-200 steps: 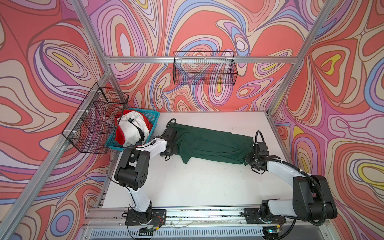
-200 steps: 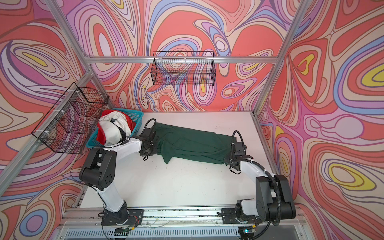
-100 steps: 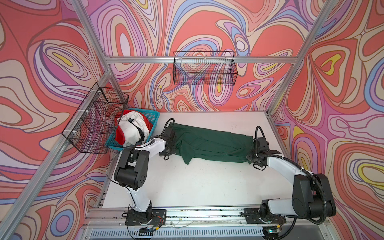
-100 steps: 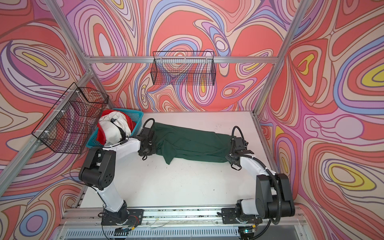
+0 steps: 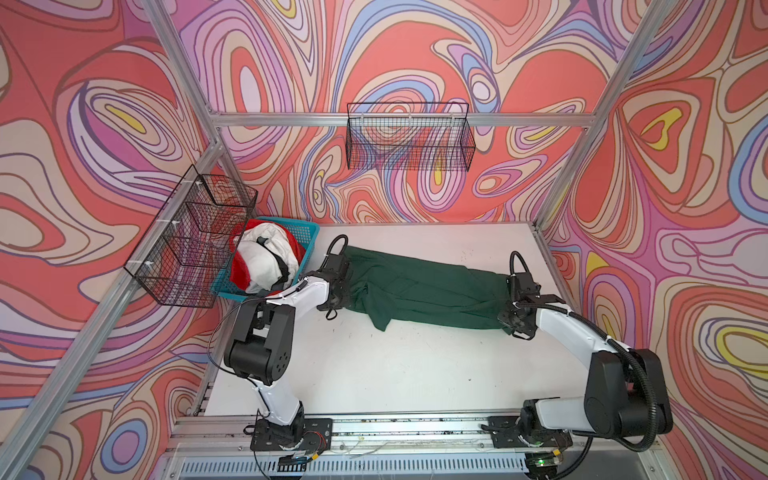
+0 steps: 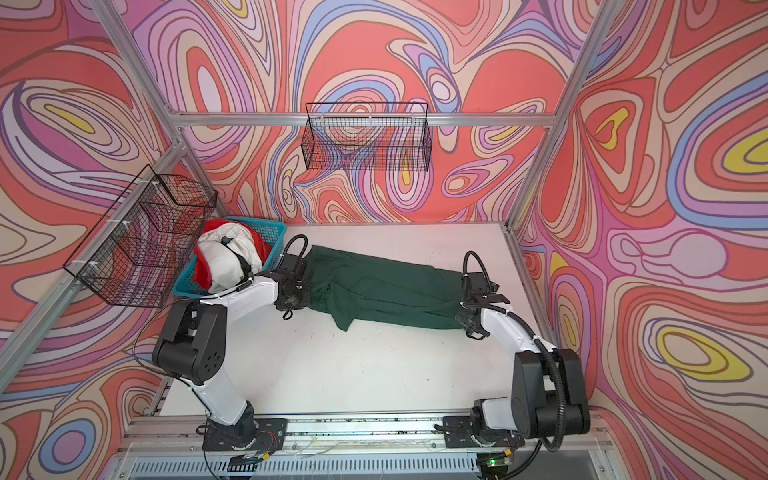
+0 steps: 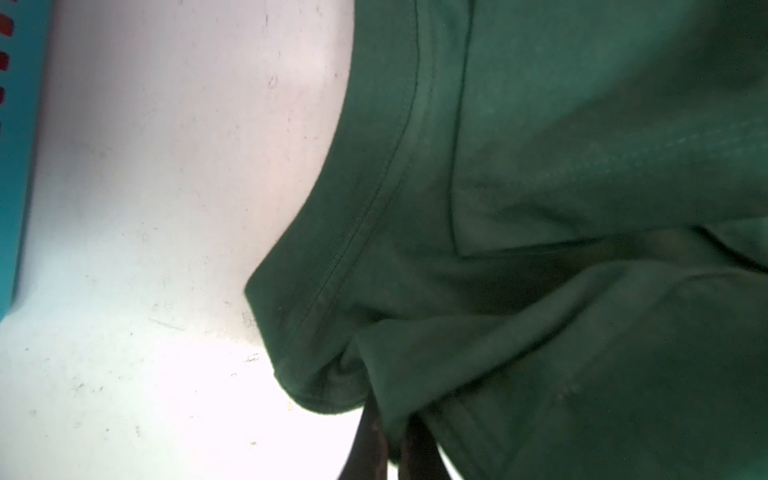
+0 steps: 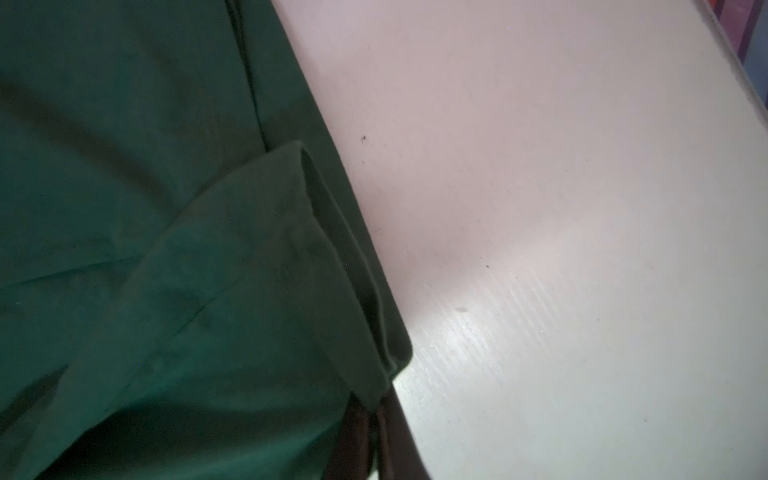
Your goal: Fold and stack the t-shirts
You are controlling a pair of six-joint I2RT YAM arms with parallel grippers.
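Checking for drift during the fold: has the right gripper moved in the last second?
Yes, slightly. In a top view the right gripper has shifted toward the right side wall, gripping the green t-shirt.

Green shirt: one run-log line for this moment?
green t-shirt: long strip across table | left pincer: shut on collar end | right pincer: shut on hem end | other shirts: piled in blue basket

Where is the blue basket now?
In both top views the blue basket sits in the far left corner of the table, beside the black wire rack.
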